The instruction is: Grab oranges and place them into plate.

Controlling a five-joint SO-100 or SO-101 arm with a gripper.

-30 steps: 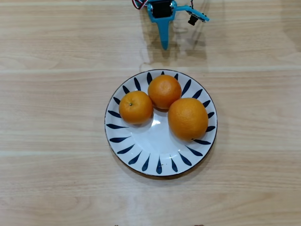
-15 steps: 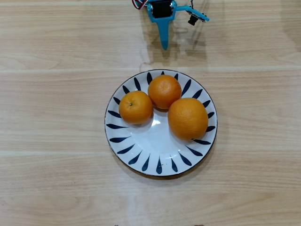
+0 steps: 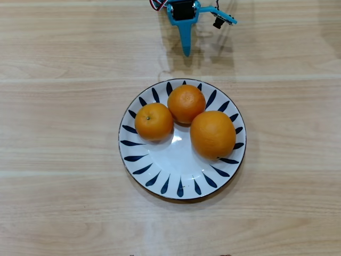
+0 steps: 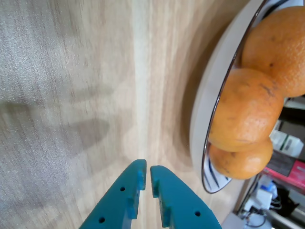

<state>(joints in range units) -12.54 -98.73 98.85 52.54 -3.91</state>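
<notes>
All three oranges lie together in the plate point(image 3: 155, 176), which is white with dark blue leaf strokes. In the overhead view the largest orange point(image 3: 213, 134) is on the right, a smaller one point(image 3: 186, 103) at the back and another small one point(image 3: 154, 121) on the left. My blue gripper point(image 3: 186, 50) hangs behind the plate near the top edge, apart from it, shut and holding nothing. In the wrist view its fingers point(image 4: 147, 171) are closed together above bare wood, with the plate rim point(image 4: 202, 119) and the oranges point(image 4: 245, 109) to the right.
A light wooden table point(image 3: 64, 133) spreads on all sides of the plate. In the wrist view, shelves with boxes and cables point(image 4: 281, 181) show beyond the table edge at the lower right.
</notes>
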